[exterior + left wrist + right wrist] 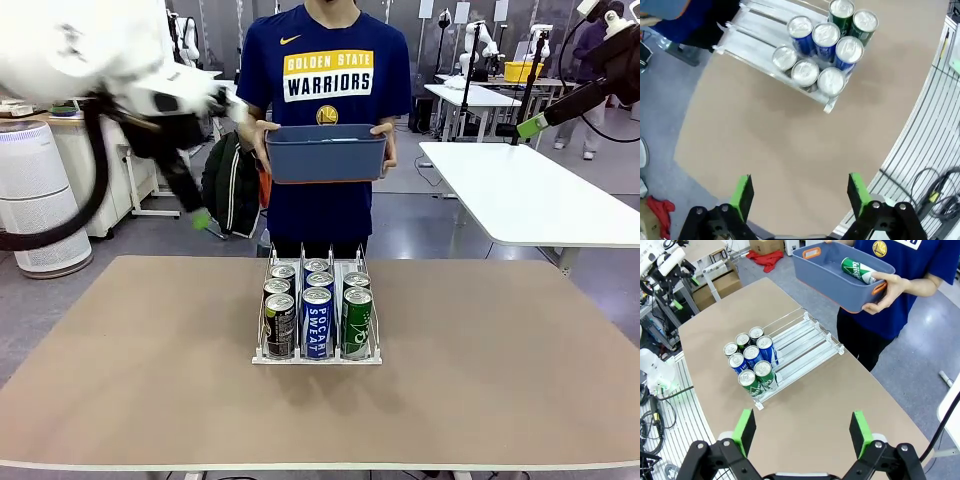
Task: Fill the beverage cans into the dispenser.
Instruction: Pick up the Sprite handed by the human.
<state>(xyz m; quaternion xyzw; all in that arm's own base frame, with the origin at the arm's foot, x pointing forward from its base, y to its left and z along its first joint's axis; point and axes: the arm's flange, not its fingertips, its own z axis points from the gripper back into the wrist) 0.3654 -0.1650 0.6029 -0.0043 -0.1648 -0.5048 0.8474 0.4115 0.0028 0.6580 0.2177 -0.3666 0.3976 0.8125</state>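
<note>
Front view: cans (317, 318) sit packed at the near end of the rack (318, 361) on the table (150, 380); the person (327, 95) offers a bin (325, 157) holding one green can (858, 270). Both the left pincer (799, 197) and right pincer (802, 427) hang apart, empty.

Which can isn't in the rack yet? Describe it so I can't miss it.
Find the person across the table holding a blue-grey bin. One green can lies inside on its side; the other cans stand in the rack.
</note>
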